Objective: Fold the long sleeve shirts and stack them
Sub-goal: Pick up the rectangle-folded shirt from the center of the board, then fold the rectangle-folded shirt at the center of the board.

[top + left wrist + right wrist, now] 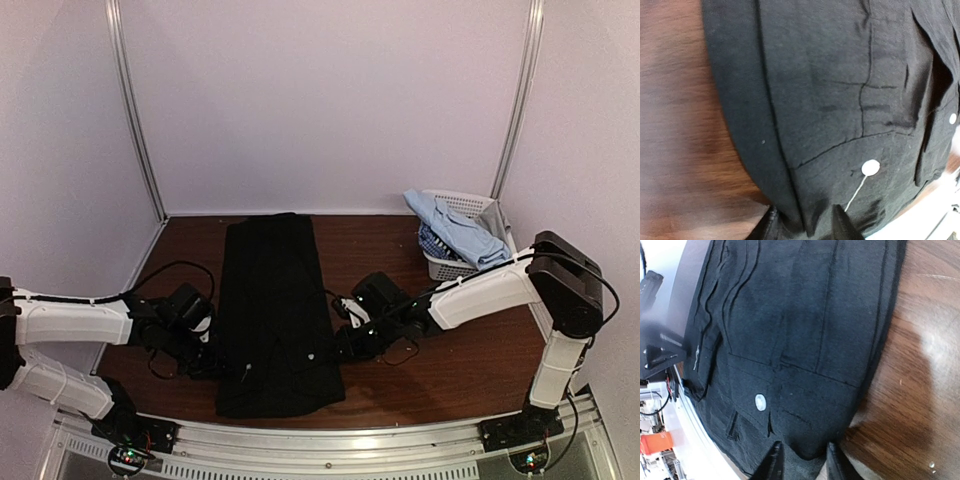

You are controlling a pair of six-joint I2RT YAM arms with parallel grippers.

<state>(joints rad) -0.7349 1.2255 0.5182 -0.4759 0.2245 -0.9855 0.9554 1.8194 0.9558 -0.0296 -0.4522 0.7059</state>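
Limp, light black shirt (270, 310) is laid lengthwise on worktop (450, 350) left of basket (468, 206), side hems straddled by part-open left pincer (806, 226) and right pincer (802, 460); all layers are best pinched together.

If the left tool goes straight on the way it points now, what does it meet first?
The black shirt: its folded edge lies between the left tool's fingers; whether they grip it is unclear.
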